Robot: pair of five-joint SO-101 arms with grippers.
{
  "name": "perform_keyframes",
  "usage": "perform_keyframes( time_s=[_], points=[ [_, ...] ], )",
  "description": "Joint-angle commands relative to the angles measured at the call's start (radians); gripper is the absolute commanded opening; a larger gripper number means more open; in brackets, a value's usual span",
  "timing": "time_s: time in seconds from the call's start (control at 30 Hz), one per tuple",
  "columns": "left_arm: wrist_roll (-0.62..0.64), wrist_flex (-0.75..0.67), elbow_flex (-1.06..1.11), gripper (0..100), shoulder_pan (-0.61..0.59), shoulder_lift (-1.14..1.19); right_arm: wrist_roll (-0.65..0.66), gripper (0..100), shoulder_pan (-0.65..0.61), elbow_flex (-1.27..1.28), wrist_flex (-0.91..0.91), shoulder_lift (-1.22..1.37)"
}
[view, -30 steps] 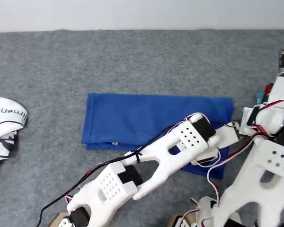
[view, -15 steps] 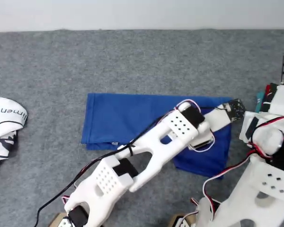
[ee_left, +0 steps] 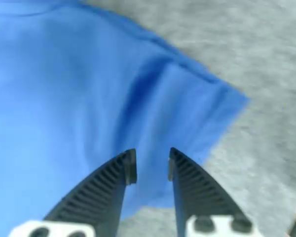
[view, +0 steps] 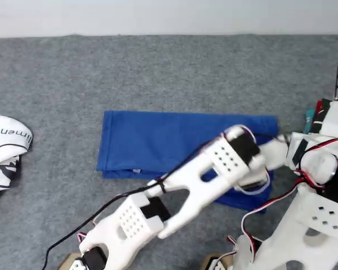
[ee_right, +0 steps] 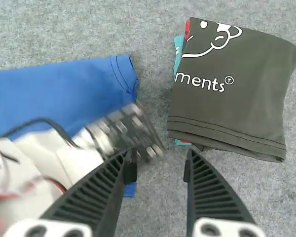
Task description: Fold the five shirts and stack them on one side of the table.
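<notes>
As I read the feeds from my remote station, I log the following.

1. Blue shirt (view: 158, 143): partly folded into a long band and lying flat near the middle of the grey table (view: 186, 67). The left arm reaches across its right end.
2. Left gripper (ee_left: 152, 153): fingers parted with nothing between them, over a corner of the blue shirt. I cannot tell whether it touches the cloth.
3. Right gripper (ee_right: 159, 155): partly open and empty, held above the left arm's wrist, near the strip of table between the blue shirt and the stack.
4. Stack of folded shirts (ee_right: 232, 84): a dark olive shirt with white print lies on top, with teal and red layers showing beneath. It sits just beside the blue shirt's right end.
5. White shirt (view: 5, 149): crumpled at the table's left edge, well apart from the rest.
</notes>
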Motion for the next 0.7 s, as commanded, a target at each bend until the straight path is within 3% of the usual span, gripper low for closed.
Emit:
perform_keyframes(
  time_s=[0.0, 0.37, 0.67],
  points=[
    [-0.006, 0.018, -0.008, 12, 0.031, -0.011, 0.002, 16.9, 0.002, -0.046, 0.027, -0.027],
    [-0.011, -0.158, 0.240, 12, 0.023, -0.011, 0.002, 16.9, 0.002, -0.046, 0.027, -0.027],
    [-0.012, -0.232, 0.257, 12, -0.035, -0.011, 0.002, 16.9, 0.002, -0.046, 0.028, -0.027]
  ],
)
